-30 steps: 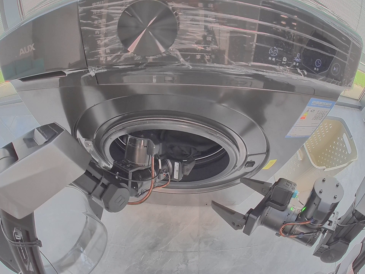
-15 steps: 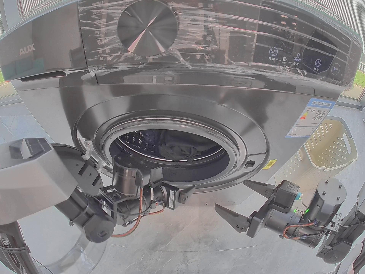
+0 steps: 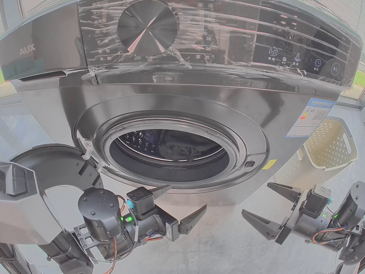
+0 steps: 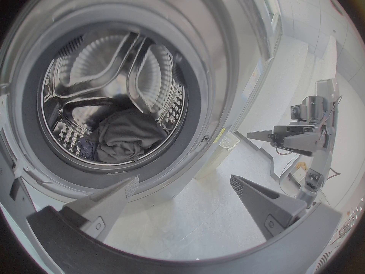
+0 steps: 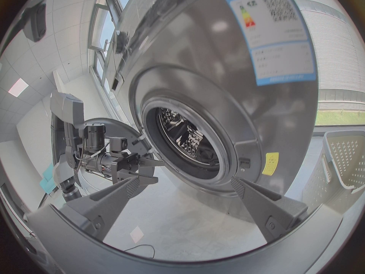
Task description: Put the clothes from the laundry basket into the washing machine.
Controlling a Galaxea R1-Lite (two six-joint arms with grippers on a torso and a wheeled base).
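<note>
Below the mouth of the washing machine point(image 3: 182, 99) we have pulled our left gripper point(image 3: 187, 198) out of the drum point(image 3: 138, 139) — jaws spread, empty — leaving the dark clothes point(image 3: 178, 149) inside. Our right gripper point(image 3: 255, 198), also spread, hangs nearer the laundry basket point(image 3: 334, 145); we judge this load delivered.

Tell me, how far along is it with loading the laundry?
Done: dark clothes lie in the washing machine drum. In hand: nothing; the left claw and right claw hang open and empty before the machine. Left: the laundry basket shows no clothes in its visible part, so probably little remains; the door stands open.
</note>
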